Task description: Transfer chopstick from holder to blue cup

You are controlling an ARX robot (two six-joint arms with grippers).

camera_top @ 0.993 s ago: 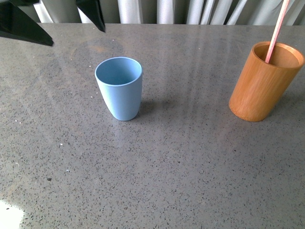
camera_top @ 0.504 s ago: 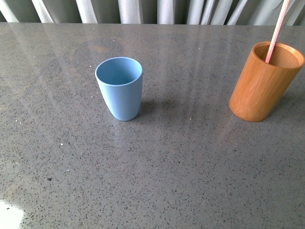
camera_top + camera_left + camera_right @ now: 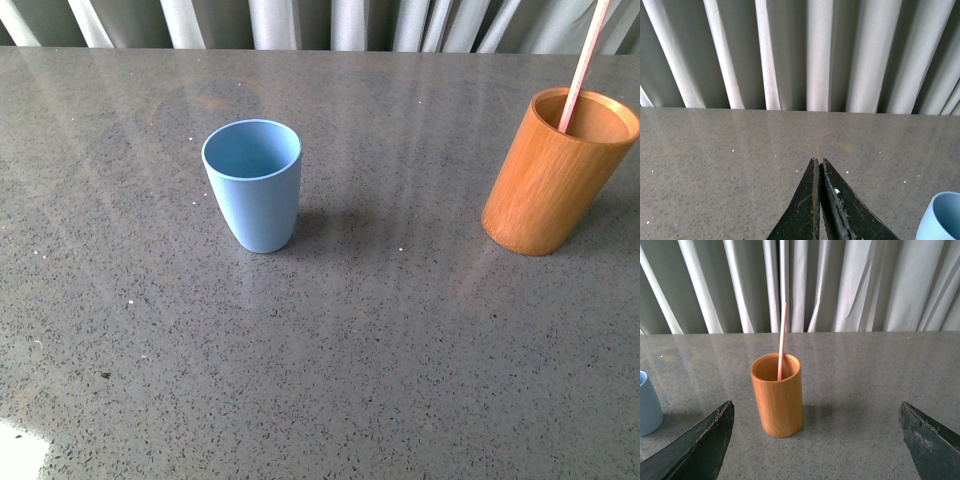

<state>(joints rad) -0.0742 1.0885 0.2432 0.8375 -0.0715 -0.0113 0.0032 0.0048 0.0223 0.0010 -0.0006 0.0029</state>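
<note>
In the front view no arm is seen. The cup (image 3: 252,185) stands upright on the table (image 3: 350,380), a little left of the middle. The holder (image 3: 555,170) stands at the far right, well apart from the cup. The chopstick (image 3: 583,65) is inside the holder and leans to the right, and its top goes out of the picture. I count here one cup, one holder and one chopstick.

In the left wrist view the left gripper (image 3: 819,164) has its two fingers pressed together with nothing between them. It hangs over bare table, and only the rim of the cup (image 3: 945,217) shows at the edge. This arm has no part in the step now, I think.

In the right wrist view the right gripper (image 3: 815,407) is spread wide and holds nothing. The holder (image 3: 777,400) stands between its fingers but farther away, with the chopstick (image 3: 782,340) rising above the rim.

The step in hand, as I judge it, is the reach for the chopstick. The right gripper should approach above the rim and take the free pink part, not the holder wall. It should centre the thin stick between the fingers before closing, then lift along the lean so that the holder does not tip.
</note>
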